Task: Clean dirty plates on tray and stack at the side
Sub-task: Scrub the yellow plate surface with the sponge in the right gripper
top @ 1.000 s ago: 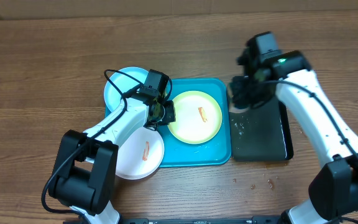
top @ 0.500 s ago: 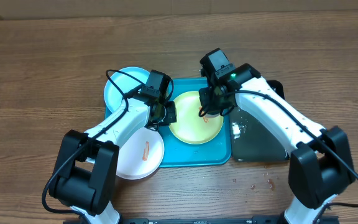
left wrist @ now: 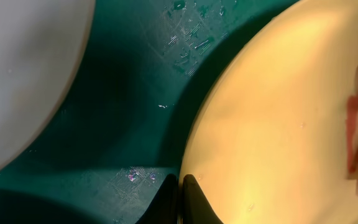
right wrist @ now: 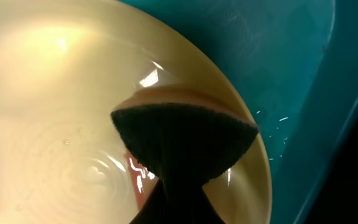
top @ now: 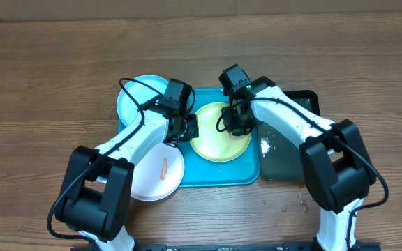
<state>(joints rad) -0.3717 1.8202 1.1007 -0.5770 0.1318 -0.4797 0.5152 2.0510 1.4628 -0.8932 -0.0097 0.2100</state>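
So the big change: a sec ago the right gripper (top: 237, 123) was over the black water tray (top: 293, 159), now it's swung across and sits on the yellow-green plate (top: 213, 145) in the middle of the turquoise tray (top: 218, 176). It's clamped on a sponge (right wrist: 185, 140), pale soft side pressed onto the plate w/ wet glints around it, so imo the wiping of this plate is only just starting. The left gripper (top: 187, 127) hasn't budged, tips pinched together at the plate's left rim, prob pinning it for the scrub. In the overhead view the orange-red smear is hidden under the right gripper; the wrist cams only catch bits of red (left wrist: 353, 134), so can't say how much is off yet. The white plate (top: 152, 178) has its smear untouched, and the light blue plate (top: 135, 99) is half covered by the left arm, so can't tell if it's dirty. Both seem to overhang the tray's left side but the edge is hidden there.
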